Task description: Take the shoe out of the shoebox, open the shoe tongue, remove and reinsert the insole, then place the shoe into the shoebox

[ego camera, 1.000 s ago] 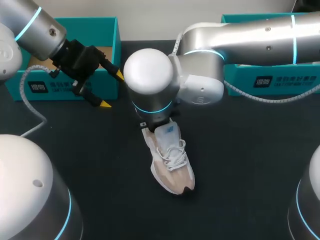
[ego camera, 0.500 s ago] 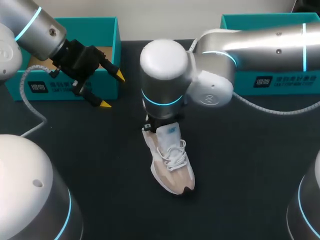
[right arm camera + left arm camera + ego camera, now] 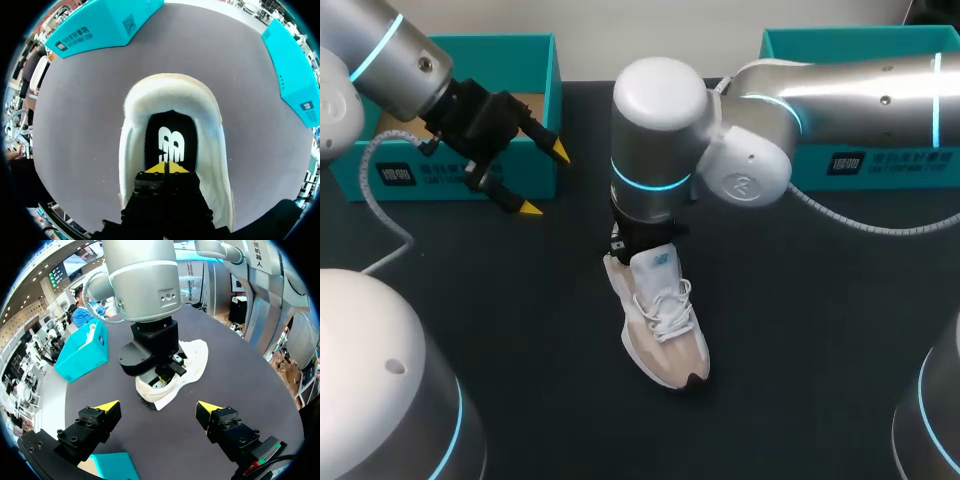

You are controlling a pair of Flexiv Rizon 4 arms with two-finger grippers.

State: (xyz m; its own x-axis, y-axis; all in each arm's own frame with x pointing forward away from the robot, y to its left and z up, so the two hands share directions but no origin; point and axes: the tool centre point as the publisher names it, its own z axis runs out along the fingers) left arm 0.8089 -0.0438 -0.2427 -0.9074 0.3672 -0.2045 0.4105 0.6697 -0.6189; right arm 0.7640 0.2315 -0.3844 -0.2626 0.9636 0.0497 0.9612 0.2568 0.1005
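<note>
Right arm [image 3: 660, 130] over shoe [image 3: 665, 322] heel; left hand [image 3: 545, 180] spread.

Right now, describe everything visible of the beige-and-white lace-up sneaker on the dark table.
The beige-and-white lace-up sneaker stands upright on its sole on the dark table, its dark-tipped toe nearest the robot. White laces are threaded; the padded white collar rings a black insole. The right gripper, tips together, hangs at the heel opening, over the insole.

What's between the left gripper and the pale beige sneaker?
Only bare dark tabletop separates the left gripper from the pale beige sneaker; the head view shows it.
</note>
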